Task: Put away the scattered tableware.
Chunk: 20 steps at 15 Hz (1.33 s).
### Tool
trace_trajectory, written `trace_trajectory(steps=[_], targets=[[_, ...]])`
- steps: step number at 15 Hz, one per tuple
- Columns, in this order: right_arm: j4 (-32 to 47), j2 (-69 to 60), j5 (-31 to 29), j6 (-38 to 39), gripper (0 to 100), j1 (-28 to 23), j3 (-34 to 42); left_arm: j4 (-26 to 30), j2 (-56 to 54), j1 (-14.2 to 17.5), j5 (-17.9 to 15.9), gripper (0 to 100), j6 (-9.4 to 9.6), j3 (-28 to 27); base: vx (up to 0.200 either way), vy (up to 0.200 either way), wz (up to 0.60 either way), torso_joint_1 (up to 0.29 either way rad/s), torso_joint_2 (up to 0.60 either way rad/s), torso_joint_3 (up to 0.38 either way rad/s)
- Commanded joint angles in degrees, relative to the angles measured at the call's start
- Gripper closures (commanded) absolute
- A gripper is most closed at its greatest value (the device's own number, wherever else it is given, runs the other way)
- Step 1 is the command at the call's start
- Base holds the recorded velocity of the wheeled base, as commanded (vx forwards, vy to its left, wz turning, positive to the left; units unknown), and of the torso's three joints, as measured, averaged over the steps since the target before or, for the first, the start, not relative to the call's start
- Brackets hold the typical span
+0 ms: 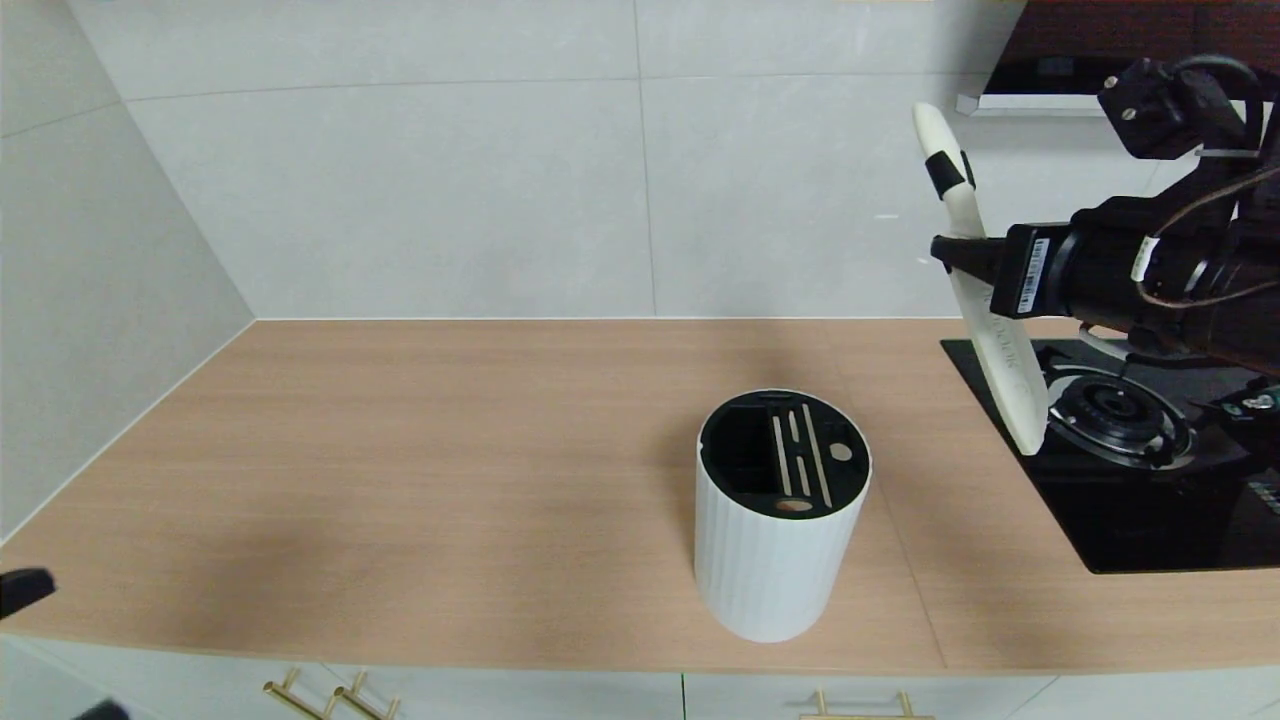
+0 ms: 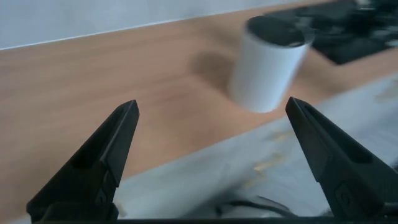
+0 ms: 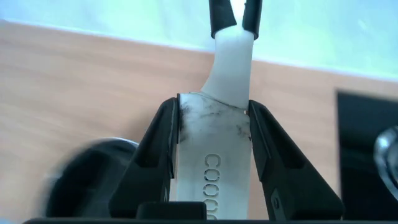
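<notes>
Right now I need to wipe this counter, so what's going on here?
The right claw is shut on a white knife, holding it in the air with the handle up and the tip down over the stove's near edge. A white slotted holder stands upright on the wooden counter, to the knife's left. The left claw hangs open by the counter's front edge, holding nothing.

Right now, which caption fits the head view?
Right pincer holds a white knife near the stove; the slotted holder stands on the counter.
</notes>
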Motion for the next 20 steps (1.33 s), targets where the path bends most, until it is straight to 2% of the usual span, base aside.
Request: trace_trajectory(steps=[1,2,4,5,6,7,8,9,10,12,13,17,20], targets=[[1.90,-3.20,-0.21,0.08,100,4.52,-0.06,-5.44,23.58,-8.51,-3.48,0,-2.64,-8.92,0.000,0.000,0.00,0.000,0.00,0.000],[3.04,-4.87,-0.65,1.05,100,6.89,1.69,-12.03,28.94,-12.82,-3.22,0,-6.33,-8.74,0.000,0.000,0.00,0.000,0.00,0.000],[3.22,-6.54,-1.35,1.75,100,8.74,3.80,-23.10,35.53,-18.36,-2.07,0,-14.77,-8.57,0.000,0.000,0.00,0.000,0.00,0.000],[3.22,-6.98,-1.35,1.84,100,9.00,3.72,-25.39,37.02,-19.50,-1.81,0,-16.96,-8.65,0.000,0.000,0.00,0.000,0.00,0.000],[3.22,-7.24,-1.79,1.84,100,10.93,3.80,-34.09,41.15,-23.45,-1.63,0,-24.43,-8.57,0.000,0.000,0.00,0.000,0.00,0.000],[3.31,-7.07,-1.97,2.01,100,13.31,4.07,-38.66,43.35,-24.86,-1.37,0,-28.57,-8.57,0.000,0.000,0.00,0.000,0.00,0.000],[3.57,-6.71,-2.41,2.10,100,15.24,4.33,-42.70,45.11,-26.71,-0.49,0,-31.64,-8.57,0.000,0.000,0.00,0.000,0.00,0.000],[3.57,-6.01,-2.94,2.19,100,17.00,4.51,-45.60,46.78,-28.38,0.83,0,-33.75,-8.83,0.000,0.000,0.00,0.000,0.00,0.000],[3.40,-3.37,-5.75,2.54,100,20.34,4.68,-50.35,50.91,-31.98,5.22,0,-35.51,-10.59,0.000,0.000,0.00,0.000,0.00,0.000],[2.78,1.20,-9.44,5.62,100,23.33,4.24,-54.13,55.48,-36.64,13.31,0,-35.68,-12.34,0.000,0.000,0.00,0.000,0.00,0.000],[2.17,2.60,-9.97,5.97,100,24.20,4.42,-56.06,56.62,-38.48,14.98,0,-35.68,-12.26,0.000,0.000,0.00,0.000,0.00,0.000],[-0.65,2.95,-10.14,6.41,100,27.46,5.83,-61.69,60.67,-42.18,16.65,0,-35.68,-12.17,0.000,0.000,0.00,0.000,0.00,0.000],[-2.32,3.04,-10.05,6.32,100,28.60,7.14,-64.41,62.86,-42.53,19.20,0,-35.68,-12.96,0.000,0.000,0.00,0.000,0.00,0.000]])
